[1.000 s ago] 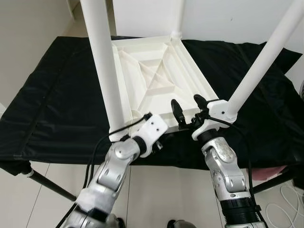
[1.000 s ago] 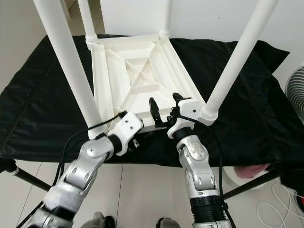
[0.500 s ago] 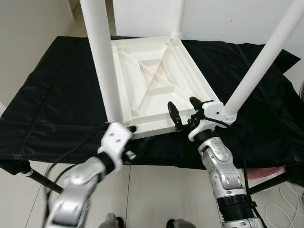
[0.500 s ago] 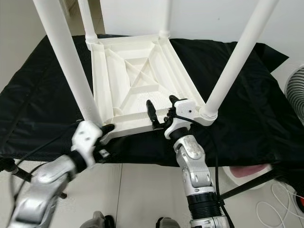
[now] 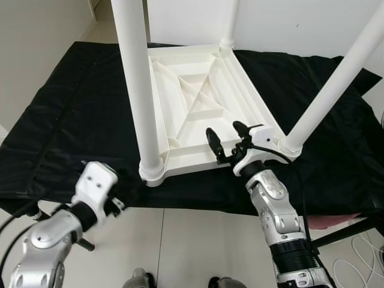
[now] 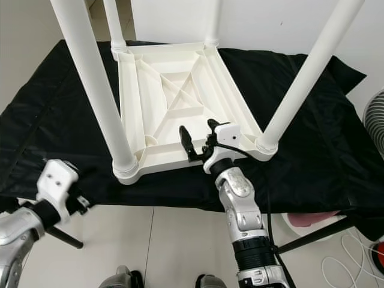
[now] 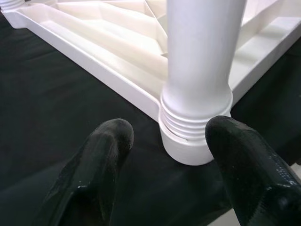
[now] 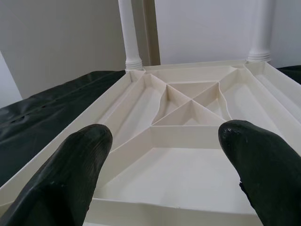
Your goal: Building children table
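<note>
A white plastic children's table (image 5: 198,102) lies upside down on a black cloth (image 5: 66,114), its legs pointing up. The near left leg (image 5: 141,90) stands screwed into its corner socket (image 7: 188,141). My left gripper (image 5: 114,203) hangs low over the cloth near its front edge, open, a short way back from that socket and touching nothing. The near right leg (image 5: 336,78) rises at the other front corner. My right gripper (image 5: 224,129) hovers open over the table's near rim (image 8: 178,209), holding nothing.
The cloth covers a low stand with black metal legs (image 6: 66,237) over a tiled floor. A fan (image 6: 376,114) stands at the right edge and a pink object (image 6: 309,217) lies under the stand. A white wall is behind.
My left gripper has drawn back from the table's front left corner, down and to the left, still over the cloth. The right gripper has drifted slightly left along the near rim.
</note>
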### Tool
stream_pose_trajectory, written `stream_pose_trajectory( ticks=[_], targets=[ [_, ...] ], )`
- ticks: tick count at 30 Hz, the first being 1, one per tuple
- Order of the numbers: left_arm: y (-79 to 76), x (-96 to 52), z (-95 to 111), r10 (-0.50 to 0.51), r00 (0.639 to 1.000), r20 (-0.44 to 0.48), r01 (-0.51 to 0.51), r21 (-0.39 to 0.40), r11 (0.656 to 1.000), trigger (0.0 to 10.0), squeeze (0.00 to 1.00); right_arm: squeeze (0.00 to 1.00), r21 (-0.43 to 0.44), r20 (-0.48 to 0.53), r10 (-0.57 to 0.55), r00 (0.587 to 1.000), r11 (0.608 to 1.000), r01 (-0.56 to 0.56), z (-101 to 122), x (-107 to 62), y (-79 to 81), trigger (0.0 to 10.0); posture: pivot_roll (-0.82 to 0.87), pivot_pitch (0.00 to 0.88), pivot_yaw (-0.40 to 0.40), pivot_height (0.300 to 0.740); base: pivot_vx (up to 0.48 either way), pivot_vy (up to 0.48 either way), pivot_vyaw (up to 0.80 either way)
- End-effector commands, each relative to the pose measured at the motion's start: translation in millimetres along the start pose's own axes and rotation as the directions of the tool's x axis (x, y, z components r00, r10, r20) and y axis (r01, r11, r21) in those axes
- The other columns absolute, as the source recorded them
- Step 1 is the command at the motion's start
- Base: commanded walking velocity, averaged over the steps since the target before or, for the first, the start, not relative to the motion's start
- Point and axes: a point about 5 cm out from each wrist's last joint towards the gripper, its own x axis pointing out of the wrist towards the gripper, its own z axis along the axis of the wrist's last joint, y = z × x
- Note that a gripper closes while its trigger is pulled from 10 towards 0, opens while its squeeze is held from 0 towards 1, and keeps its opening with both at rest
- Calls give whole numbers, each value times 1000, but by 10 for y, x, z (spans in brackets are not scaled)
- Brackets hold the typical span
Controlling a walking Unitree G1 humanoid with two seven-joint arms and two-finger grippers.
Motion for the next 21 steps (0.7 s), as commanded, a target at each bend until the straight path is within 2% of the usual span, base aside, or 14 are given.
stream_pose_trajectory(
  ticks=[1, 4, 5, 7, 8, 9, 10, 12, 13, 16, 21],
  targets=[
    [90, 30, -18, 114, 993, 0, -114, -23, 993, 10000, 0, 0, 4, 3, 6, 1000, 1000, -6, -15, 19, 34, 10000, 38, 89, -5, 740, 0, 0, 0],
    [121, 61, -12, 146, 989, 4, -146, -34, 989, 10000, 0, 0, 7, 5, 7, 1000, 1000, -7, -16, 24, 47, 10000, 35, 84, -2, 740, 0, 0, 0],
    [145, 93, -8, 184, 983, 8, -184, -41, 982, 10000, 0, 0, 9, 8, 7, 1000, 1000, -8, -17, 28, 55, 10000, 35, 84, -2, 740, 0, 0, 0],
    [136, 163, -16, 222, 975, 25, -218, -106, 970, 10000, 0, 0, 13, 11, 7, 1000, 1000, -7, -22, 28, 64, 10000, 28, 74, -1, 740, 0, 0, 0],
    [136, 163, -16, 222, 975, 25, -218, -106, 970, 10000, 0, 0, 13, 11, 7, 1000, 1000, -7, -22, 28, 64, 10000, 28, 74, -1, 740, 0, 0, 0],
    [109, 215, -32, 233, 972, 28, -227, -153, 962, 10000, 0, 0, 15, 11, 7, 1000, 1000, -7, -27, 24, 70, 10000, 18, 68, 2, 740, 0, 0, 0],
    [109, 215, -32, 233, 972, 28, -227, -153, 962, 10000, 0, 0, 15, 11, 7, 1000, 1000, -7, -27, 24, 70, 10000, 18, 68, 2, 740, 0, 0, 0],
    [37, 334, -52, 231, 972, 37, -219, -206, 954, 10000, 0, 0, 13, 9, 7, 1000, 1000, -7, -41, 7, 85, 10000, 9, 61, 2, 740, 0, 0, 0],
    [37, 334, -52, 231, 972, 37, -219, -206, 954, 10000, 0, 0, 13, 9, 7, 1000, 1000, -7, -41, 7, 85, 10000, 9, 61, 2, 740, 0, 0, 0],
    [-107, 515, -58, 172, 984, 52, -158, -207, 965, 10000, 0, 0, -3, -7, 10, 1000, 1000, -10, -79, -46, 109, 10000, -1, 57, 2, 740, 0, 0, 0],
    [-128, 581, -74, 140, 989, 52, -128, -193, 973, 10000, 0, 0, -17, -17, 0, 1000, 1000, 0, -97, -96, 93, 10000, -26, 55, 11, 740, 0, 0, 0]
  ],
)
